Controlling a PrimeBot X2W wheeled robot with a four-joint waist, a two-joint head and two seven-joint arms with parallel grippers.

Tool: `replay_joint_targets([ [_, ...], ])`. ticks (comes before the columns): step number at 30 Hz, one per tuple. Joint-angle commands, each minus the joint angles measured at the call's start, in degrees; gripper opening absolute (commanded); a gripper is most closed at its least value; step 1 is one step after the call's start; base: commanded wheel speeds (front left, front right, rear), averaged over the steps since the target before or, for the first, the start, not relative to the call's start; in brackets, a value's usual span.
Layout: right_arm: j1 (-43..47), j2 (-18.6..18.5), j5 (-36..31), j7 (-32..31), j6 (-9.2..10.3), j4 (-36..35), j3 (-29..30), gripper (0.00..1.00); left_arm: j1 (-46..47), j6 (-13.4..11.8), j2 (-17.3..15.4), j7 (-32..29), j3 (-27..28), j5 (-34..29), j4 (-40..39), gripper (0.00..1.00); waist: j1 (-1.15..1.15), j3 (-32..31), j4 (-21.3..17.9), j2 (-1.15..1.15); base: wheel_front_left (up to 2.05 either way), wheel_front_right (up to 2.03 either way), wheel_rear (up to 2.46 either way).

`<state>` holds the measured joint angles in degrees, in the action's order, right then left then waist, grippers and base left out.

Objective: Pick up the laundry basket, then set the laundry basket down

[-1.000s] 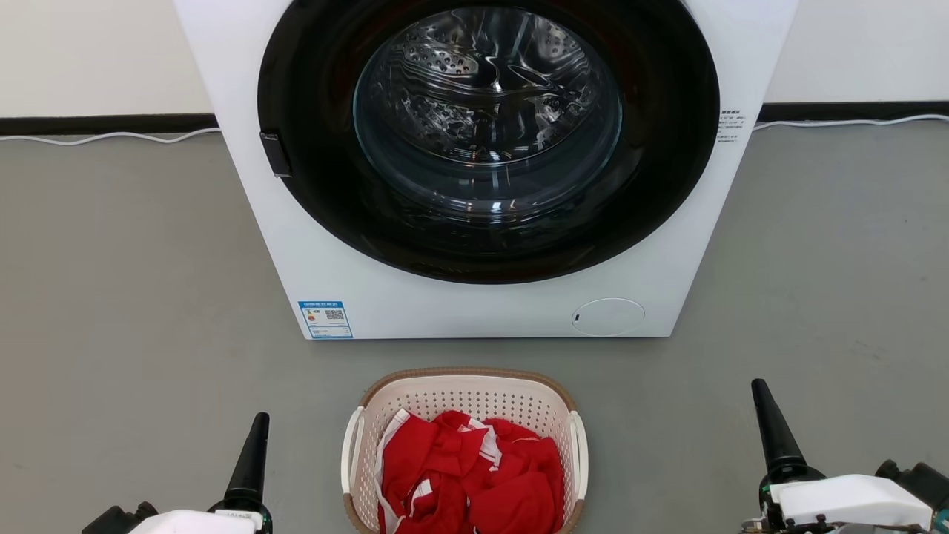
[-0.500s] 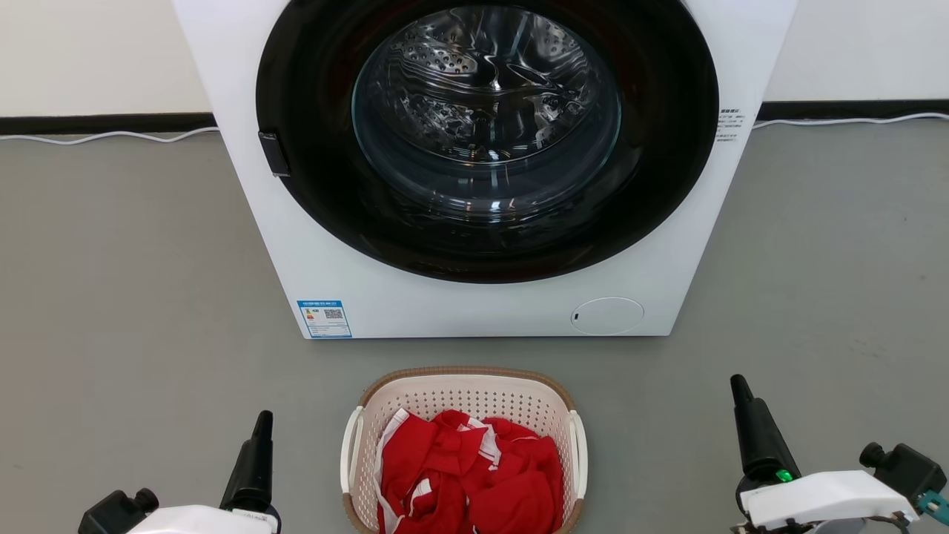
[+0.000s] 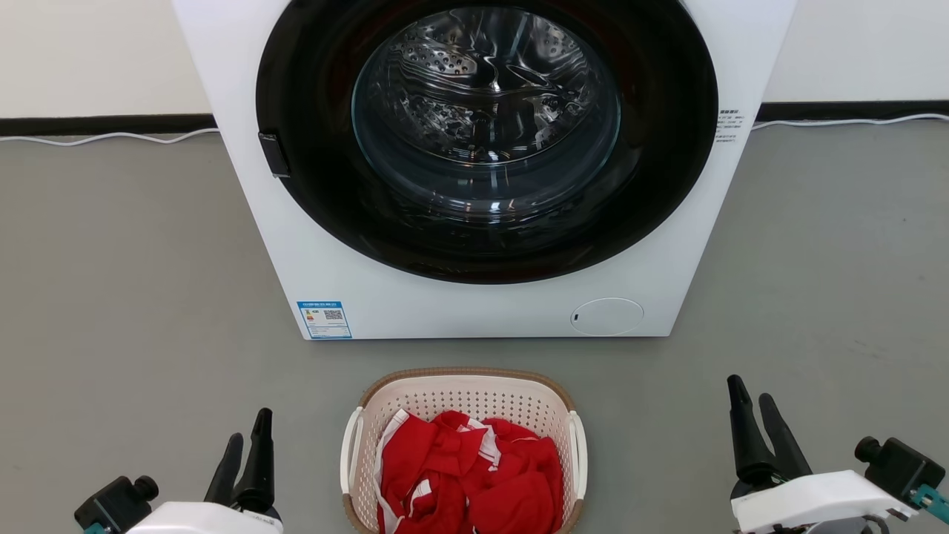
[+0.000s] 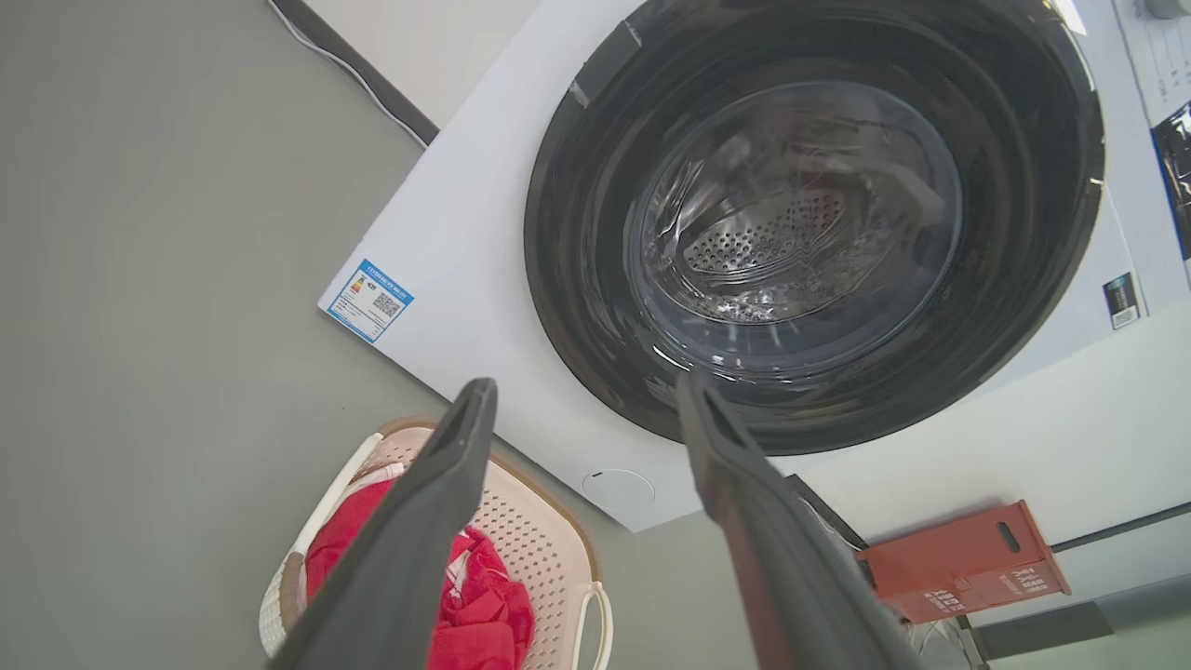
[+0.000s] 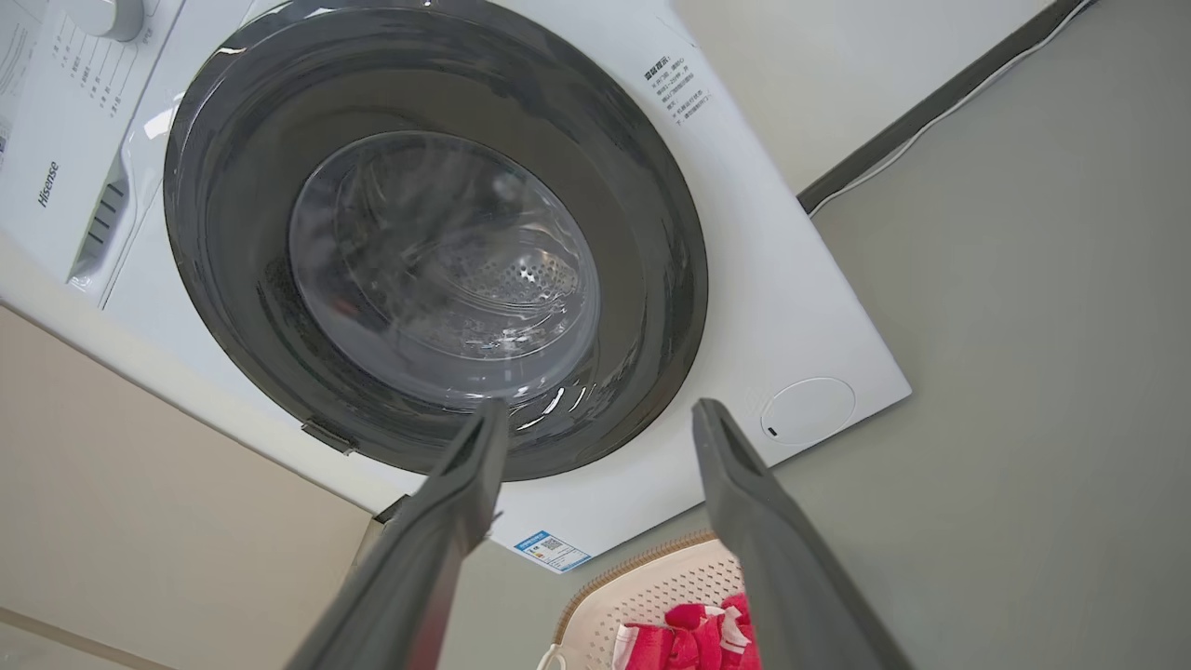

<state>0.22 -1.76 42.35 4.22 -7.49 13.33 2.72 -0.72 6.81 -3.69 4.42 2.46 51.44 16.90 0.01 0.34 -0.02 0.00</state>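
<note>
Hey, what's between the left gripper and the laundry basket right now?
Just bare grey floor, seen in the head view; the open left gripper stands clear of the laundry basket.

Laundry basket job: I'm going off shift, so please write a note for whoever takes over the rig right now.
Left hand: open, empty, left of the basket, not touching.
Right hand: open, empty, right of it, not touching.
Basket: on the floor before the washer, red clothes inside.
Done: nothing yet.
Left: grasp, lift, set down.
</note>
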Motion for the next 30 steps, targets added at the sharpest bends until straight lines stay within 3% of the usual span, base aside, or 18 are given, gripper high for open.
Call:
replay_joint_targets([
  [1,-1.37,-0.64,-2.71,1.24,0.00,-1.42,-0.59,1.00,1.70,0.35,-0.88,0.96,0.68,-2.56,-1.79,1.00,0.00,0.01,-0.01,0.00,0.00,0.00,0.00],
  [30,-0.52,-0.88,-23.24,6.07,0.00,-1.51,-1.81,1.00,1.05,0.52,-2.54,5.83,0.61,-22.00,-2.36,1.00,0.00,0.33,-0.08,0.00,0.00,0.00,0.00],
])
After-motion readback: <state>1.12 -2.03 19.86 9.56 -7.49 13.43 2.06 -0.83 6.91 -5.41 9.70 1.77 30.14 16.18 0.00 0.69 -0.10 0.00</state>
